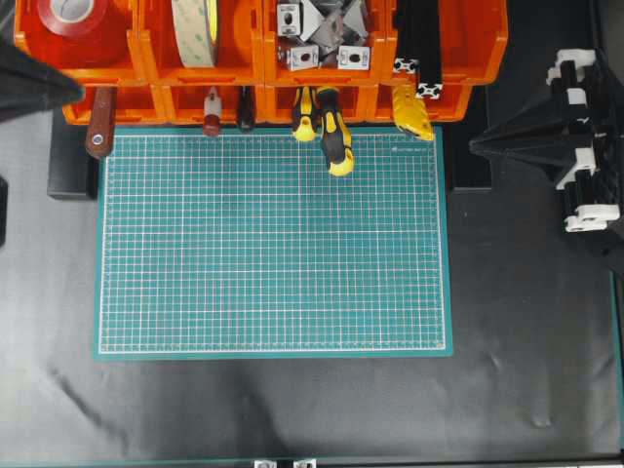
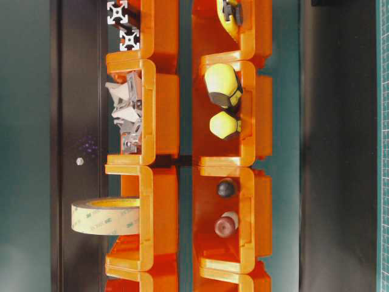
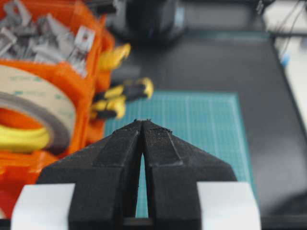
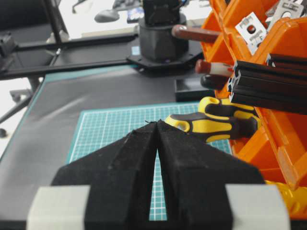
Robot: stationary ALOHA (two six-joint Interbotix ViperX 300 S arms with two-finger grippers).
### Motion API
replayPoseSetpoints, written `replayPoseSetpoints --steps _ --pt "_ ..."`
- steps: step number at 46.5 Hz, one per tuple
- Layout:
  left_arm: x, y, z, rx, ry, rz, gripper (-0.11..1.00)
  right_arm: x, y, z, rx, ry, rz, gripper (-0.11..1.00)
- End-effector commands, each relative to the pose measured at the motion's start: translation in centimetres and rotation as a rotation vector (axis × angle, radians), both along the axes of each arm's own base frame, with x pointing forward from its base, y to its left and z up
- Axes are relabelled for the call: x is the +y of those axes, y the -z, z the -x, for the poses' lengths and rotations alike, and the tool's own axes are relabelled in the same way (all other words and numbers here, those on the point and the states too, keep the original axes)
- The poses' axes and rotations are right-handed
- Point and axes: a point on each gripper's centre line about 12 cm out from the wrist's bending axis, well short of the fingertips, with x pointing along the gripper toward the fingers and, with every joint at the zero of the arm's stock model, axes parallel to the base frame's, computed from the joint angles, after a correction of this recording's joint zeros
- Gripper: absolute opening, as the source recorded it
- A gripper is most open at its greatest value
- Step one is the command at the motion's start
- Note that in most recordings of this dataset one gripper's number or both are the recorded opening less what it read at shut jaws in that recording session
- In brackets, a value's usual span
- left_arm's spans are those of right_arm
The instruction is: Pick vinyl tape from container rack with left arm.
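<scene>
The glossy red vinyl tape (image 1: 76,15) lies flat in the bright orange container rack (image 1: 146,58) (top-left bin). Left gripper (image 3: 143,125) – fingertips pressed together, empty – should spread first, then straddle the ring's wall.

The left gripper (image 3: 143,123) is built of matte black, grainy-textured plastic. Its two fingers are broad wedges that taper to narrow tips, each with a raised rib running along its length, and each carries a plain white block at its outer base. The right gripper (image 4: 157,125) has the same form: black, rough-surfaced wedge fingers with white blocks at the base corners. From overhead, the right arm (image 1: 575,146) shows as black angular parts with several white clip-like pieces along its side.
</scene>
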Motion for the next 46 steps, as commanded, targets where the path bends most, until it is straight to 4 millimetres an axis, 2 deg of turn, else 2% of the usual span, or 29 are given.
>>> replayPoseSetpoints --steps 1,10,20,23,28,35,38,40,46 --pt "1.0 -1.8 -0.3 0.129 -0.039 -0.018 0.0 0.0 -1.3 -0.4 -0.034 -0.001 -0.003 0.01" --pt "3.1 -2.4 -0.5 0.389 -0.081 -0.056 0.0 0.2 -1.3 -0.4 -0.034 -0.008 -0.003 0.01" --pt "4.2 -2.0 -0.7 0.525 -0.084 -0.079 0.01 0.3 -1.3 -0.4 -0.032 -0.015 -0.002 0.01" --pt "4.3 -1.8 -0.8 0.547 -0.079 -0.086 0.04 0.3 -1.3 -0.3 -0.035 -0.016 -0.001 0.01" --pt "4.7 -1.4 -1.1 0.571 -0.085 -0.092 0.26 0.4 -1.2 -0.3 -0.034 -0.021 -0.001 0.01" --pt "5.2 -1.0 -1.2 0.586 -0.1 -0.086 0.73 0.6 -1.2 -0.3 -0.032 -0.027 0.001 0.01" --pt "5.5 -0.7 -1.2 0.604 -0.108 -0.08 0.85 0.6 -1.2 -0.3 -0.031 -0.03 0.001 0.01" --pt "5.6 -0.4 -1.3 0.619 -0.112 -0.076 0.88 0.7 -1.2 -0.3 -0.031 -0.032 0.001 0.01" --pt "5.9 1.0 -1.7 0.663 -0.112 -0.067 0.81 0.7 -1.3 -0.3 -0.032 -0.035 -0.001 0.01"
